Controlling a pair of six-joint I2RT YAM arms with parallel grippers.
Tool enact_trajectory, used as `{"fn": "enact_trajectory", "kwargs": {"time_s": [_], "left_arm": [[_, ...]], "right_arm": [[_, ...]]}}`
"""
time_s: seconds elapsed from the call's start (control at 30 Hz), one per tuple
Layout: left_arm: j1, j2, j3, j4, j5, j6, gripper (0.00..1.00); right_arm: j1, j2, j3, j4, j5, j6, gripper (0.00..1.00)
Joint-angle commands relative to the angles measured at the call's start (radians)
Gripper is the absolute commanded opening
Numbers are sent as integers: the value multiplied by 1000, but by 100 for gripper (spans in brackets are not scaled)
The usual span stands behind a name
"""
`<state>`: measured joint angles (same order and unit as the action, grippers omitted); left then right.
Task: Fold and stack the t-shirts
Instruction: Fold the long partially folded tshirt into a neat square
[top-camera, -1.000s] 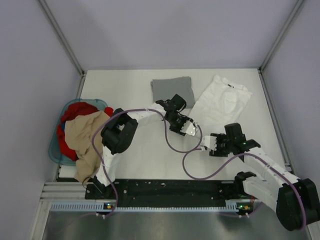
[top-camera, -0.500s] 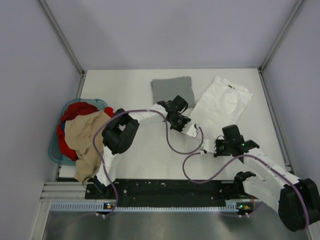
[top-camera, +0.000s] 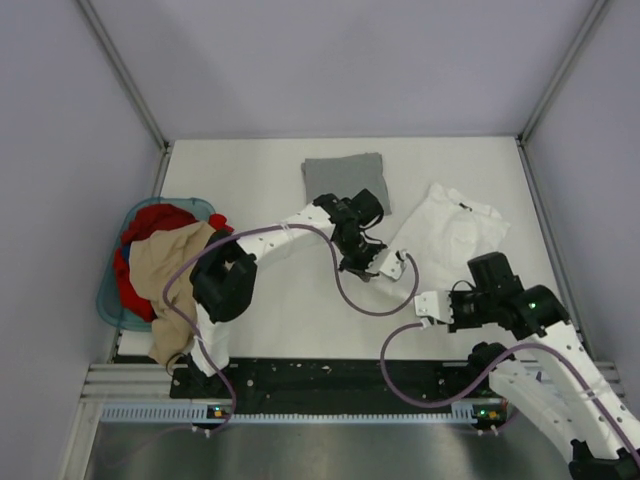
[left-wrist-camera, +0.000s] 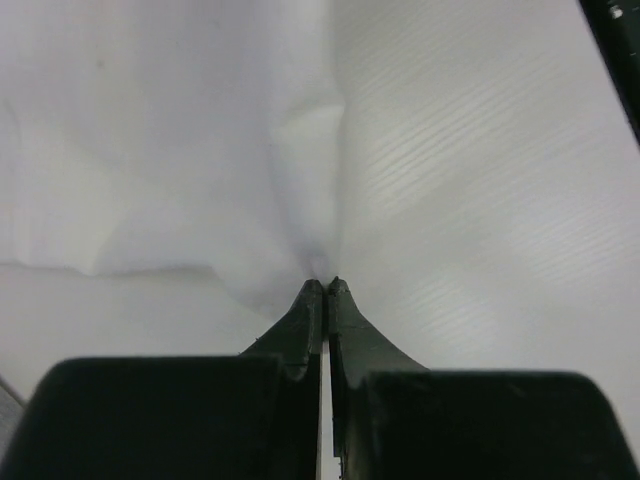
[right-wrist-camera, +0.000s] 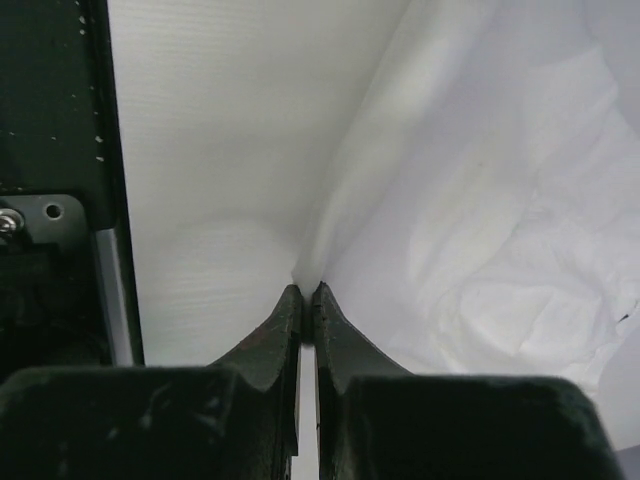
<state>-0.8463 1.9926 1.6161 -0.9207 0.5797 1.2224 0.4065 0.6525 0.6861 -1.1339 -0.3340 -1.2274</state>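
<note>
I have the left end effector (top-camera: 393, 264) and right end effector (top-camera: 427, 305) clamped on the white t-shirt's (top-camera: 452, 225) near hem by the desk's (top-camera: 250, 190) right edge, likely to flatten it for folding; the grey t-shirt (top-camera: 345, 178) lies folded at the far edge.

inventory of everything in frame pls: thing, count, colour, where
white t-shirt: 1, white, rumpled, right side of the table, pinched by both grippers
grey t-shirt: 1, grey, folded, far centre of the table
basket: 1, blue, left edge of the table
red garment: 1, red, in the basket
tan garment: 1, tan, on top of the red one, hanging over the basket's near rim
table: 1, white, under it all
left gripper: 1, dark fingers, shut on the white t-shirt
right gripper: 1, dark fingers, shut on the white t-shirt's edge
</note>
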Motion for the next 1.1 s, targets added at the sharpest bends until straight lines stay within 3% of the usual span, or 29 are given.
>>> {"fn": "enact_trajectory", "kwargs": {"time_s": [0.0,0.2,0.5,0.73,1.07], "left_arm": [[-5,-97,132,-248,78,-107,0],[-4,-77,323,-250,63,-291,0],[13,11,402,130,-95,-553,0],[26,90,502,316,-135,-673,0],[21,202,567,580,-195,-756,0]], "right_arm": [[18,-33,128,-182,-106,77,0],[12,-14,234,-201,-47,212,0],[-237,38,219,2,23,190,0],[-475,168,254,241,-141,243,0],[-705,372,394,342,-272,279,0]]}}
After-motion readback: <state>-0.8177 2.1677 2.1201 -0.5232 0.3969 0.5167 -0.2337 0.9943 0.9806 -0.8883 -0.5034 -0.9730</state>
